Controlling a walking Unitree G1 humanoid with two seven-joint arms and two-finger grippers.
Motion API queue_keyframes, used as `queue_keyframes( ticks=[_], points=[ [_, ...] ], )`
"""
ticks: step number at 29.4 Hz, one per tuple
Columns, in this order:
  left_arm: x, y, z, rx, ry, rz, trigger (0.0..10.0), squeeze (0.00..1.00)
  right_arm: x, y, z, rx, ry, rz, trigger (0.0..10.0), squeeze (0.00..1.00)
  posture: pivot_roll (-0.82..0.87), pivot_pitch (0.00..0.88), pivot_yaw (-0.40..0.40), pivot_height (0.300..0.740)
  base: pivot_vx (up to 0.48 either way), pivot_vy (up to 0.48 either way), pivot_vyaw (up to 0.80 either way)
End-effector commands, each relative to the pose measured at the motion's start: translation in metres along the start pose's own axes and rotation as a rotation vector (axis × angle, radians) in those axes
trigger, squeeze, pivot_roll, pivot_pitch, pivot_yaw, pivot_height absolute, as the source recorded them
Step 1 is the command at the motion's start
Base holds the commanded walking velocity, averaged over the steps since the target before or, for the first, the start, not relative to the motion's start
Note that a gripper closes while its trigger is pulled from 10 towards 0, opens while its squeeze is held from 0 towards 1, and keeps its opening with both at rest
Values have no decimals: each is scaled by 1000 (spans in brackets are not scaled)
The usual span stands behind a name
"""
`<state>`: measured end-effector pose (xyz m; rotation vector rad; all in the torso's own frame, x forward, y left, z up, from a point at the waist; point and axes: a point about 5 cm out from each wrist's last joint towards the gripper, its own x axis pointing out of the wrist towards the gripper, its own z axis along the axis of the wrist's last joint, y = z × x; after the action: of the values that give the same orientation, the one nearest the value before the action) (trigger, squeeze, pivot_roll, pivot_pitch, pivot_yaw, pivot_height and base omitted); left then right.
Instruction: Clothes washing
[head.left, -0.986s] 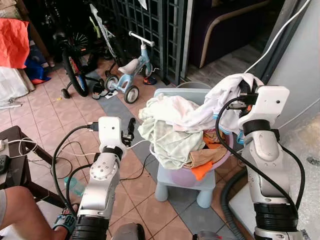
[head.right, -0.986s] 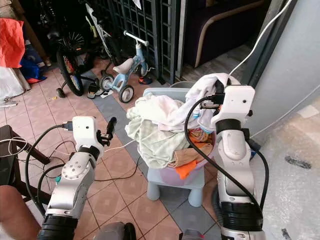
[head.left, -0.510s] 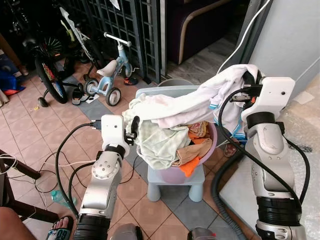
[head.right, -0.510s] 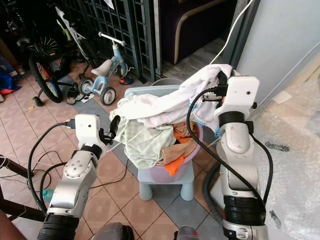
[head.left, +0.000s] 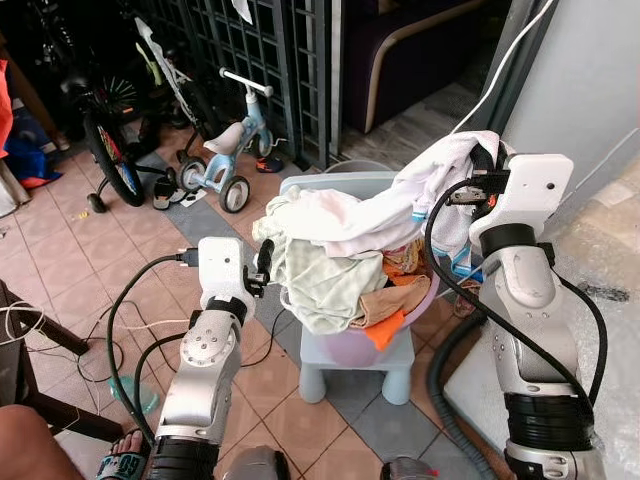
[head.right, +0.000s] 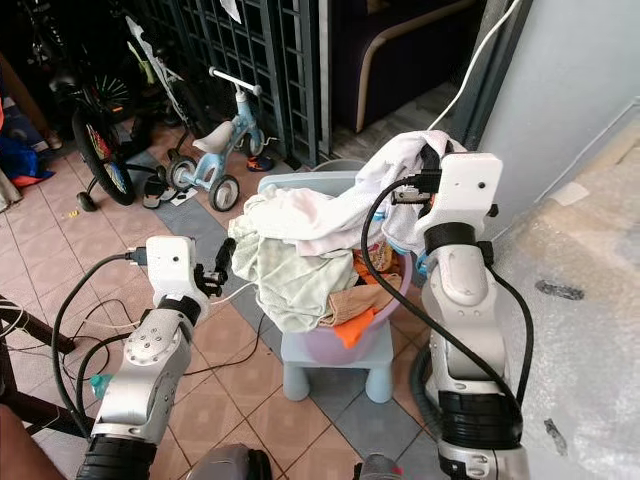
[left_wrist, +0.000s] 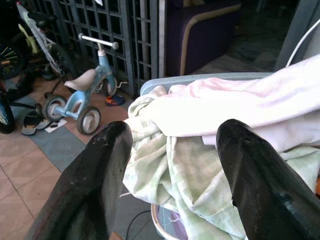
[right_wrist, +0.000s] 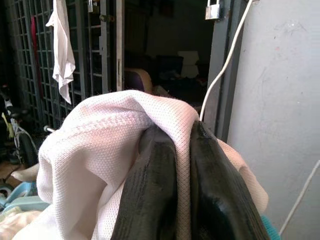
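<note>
Early days: right gripper (head.left: 487, 172) pinches 1 white garment (head.left: 400, 205) above the heaped basin (head.left: 425, 300), left gripper (head.left: 263, 262) spread empty beside it.

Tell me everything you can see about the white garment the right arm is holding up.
The white garment looks like a fine mesh-knit fabric with a ribbed seam. The right tool is shut on one end, lifting it above the purple basin. From there it sags leftward, its other end lying on the pale green cloth atop the laundry pile.
</note>
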<state>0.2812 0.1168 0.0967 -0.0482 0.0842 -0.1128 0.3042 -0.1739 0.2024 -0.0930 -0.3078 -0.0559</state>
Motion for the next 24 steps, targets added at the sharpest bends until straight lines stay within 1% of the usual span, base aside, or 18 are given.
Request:
queue_keyframes(
  ticks=[1, 3, 6, 10, 15, 19, 22, 24],
  points=[
    [0, 2, 2, 5, -5, 0, 10000, 0, 5, 3, 5, 2, -16, 12, 10000, 0, -59, 2, 67, 740, 0, 0, -800],
    [0, 2, 2, 6, -4, 1, 10000, 0, 5, 4, 5, 2, -16, 13, 10000, 0, -59, 9, 68, 740, 0, 0, -800],
    [0, 3, 1, 4, 1, 7, 10000, 0, 6, 5, 6, 3, -20, 17, 10000, 0, -58, 8, 69, 740, -395, 0, -800],
    [-2, 1, 1, 6, -1, -3, 10000, 0, 7, 7, 6, 6, -18, 22, 10000, 0, -59, 16, 71, 740, 0, 0, -800],
    [-2, 2, 1, 0, -3, 3, 10000, 0, 6, 8, 5, 4, -16, 27, 10000, 0, -60, 18, 71, 740, 0, 0, -800],
    [-2, 2, 2, -2, -13, -17, 10000, 0, 6, 8, 5, 1, -18, 25, 10000, 0, -61, 19, 70, 740, 0, 0, -800],
    [-2, 2, 3, -11, -16, -30, 10000, 0, 9, 3, 14, -54, -68, -10, 10000, 0, -63, 21, 70, 740, 0, 0, -800],
    [-2, 2, 4, -12, -17, -32, 10000, 0, 11, 1, 16, -64, -79, -18, 10000, 0, -63, 21, 71, 740, 0, 0, -800]
  ],
)
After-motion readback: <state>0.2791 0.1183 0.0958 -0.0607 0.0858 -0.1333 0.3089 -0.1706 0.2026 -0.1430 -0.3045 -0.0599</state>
